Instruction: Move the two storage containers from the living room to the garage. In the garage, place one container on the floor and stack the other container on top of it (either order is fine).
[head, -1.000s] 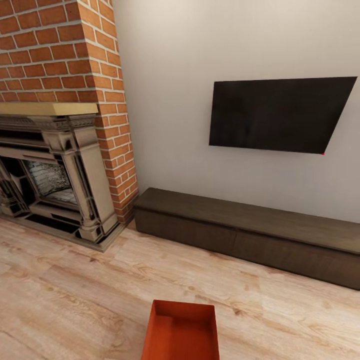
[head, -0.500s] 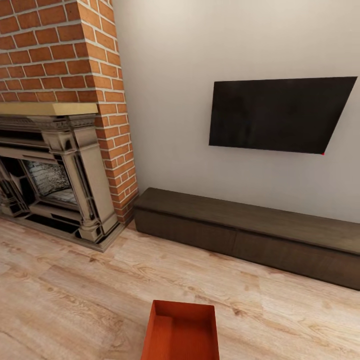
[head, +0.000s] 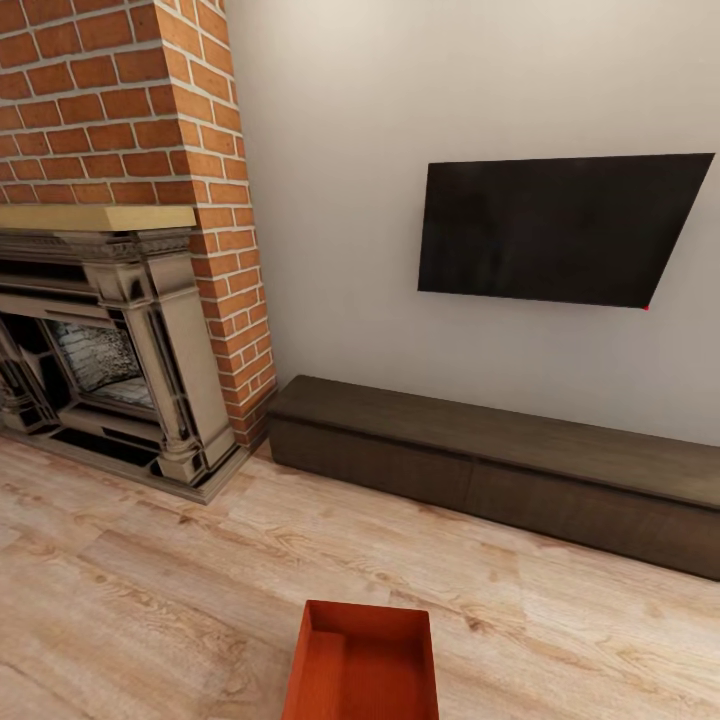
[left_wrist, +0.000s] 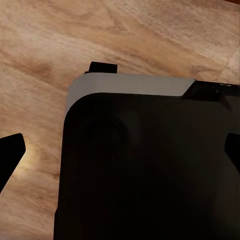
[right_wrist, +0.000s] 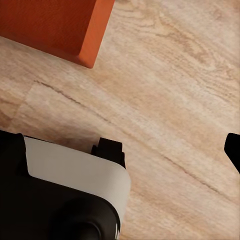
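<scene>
One orange-red storage container sits on the living room's light wood plank floor at the bottom middle of the head view, open top up and cut off by the picture's lower edge. The right wrist view shows a corner of a storage container on the planks, apart from my right gripper, which hangs open and empty; one dark fingertip shows at the picture's edge. My left gripper is open too, its fingertips wide apart above the robot's black base.
A red brick fireplace stands at the left. A long low dark cabinet runs along the far wall under a black wall TV. Bare plank floor lies between the container and the cabinet. The robot's black-and-white base shows below the right gripper.
</scene>
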